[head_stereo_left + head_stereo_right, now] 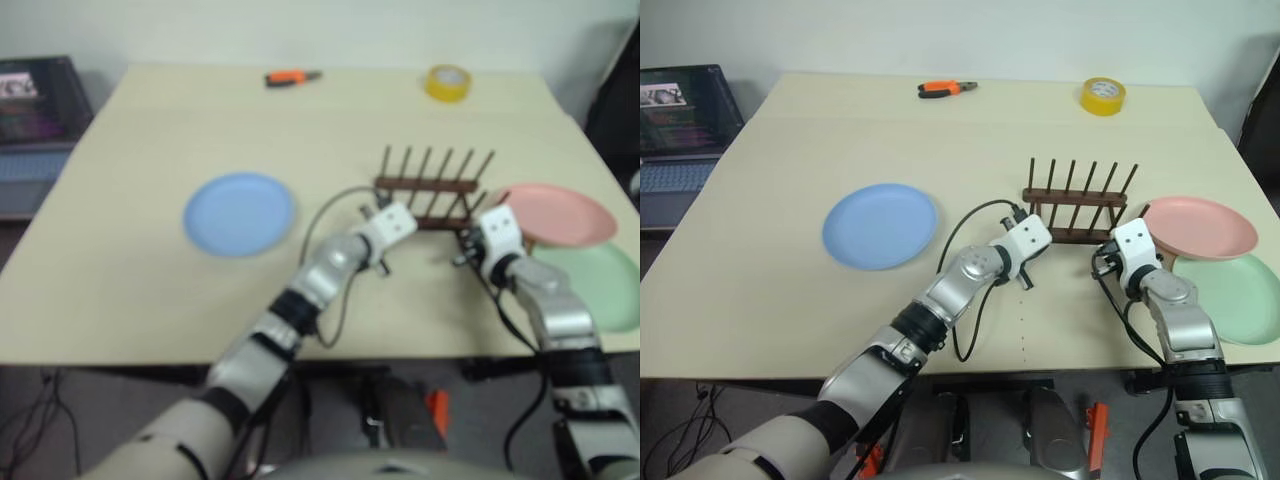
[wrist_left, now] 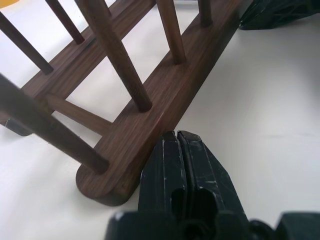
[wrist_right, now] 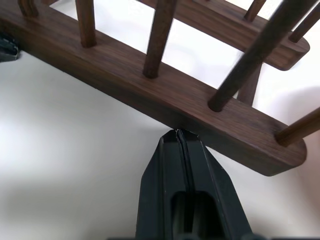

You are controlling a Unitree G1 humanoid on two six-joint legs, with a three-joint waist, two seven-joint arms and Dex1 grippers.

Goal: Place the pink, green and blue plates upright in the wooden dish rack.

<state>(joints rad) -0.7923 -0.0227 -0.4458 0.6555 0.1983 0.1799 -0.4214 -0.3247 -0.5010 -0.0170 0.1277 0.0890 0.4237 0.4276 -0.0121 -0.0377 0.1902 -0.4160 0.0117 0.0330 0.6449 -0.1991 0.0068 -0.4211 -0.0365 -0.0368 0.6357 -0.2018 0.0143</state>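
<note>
Both closed pincers, left (image 2: 177, 137) and right (image 3: 176, 132), seemingly touch the rack's (image 1: 1076, 200) near rail.

Beige table (image 1: 760, 280), pale wall (image 1: 940, 35)

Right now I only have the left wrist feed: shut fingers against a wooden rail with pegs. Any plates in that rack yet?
Observer: No. The wooden dish rack holds nothing; its pegs are bare.
Operator: Where are the plates?
Observer: All flat on the table. The blue plate lies off the rack's left; the pink plate and the green plate lie to its right, the pink one's edge over the green one's.
Operator: Right arm?
Observer: The right gripper is shut, tips at the same near rail toward its right end; the left gripper is at its left end.
</note>
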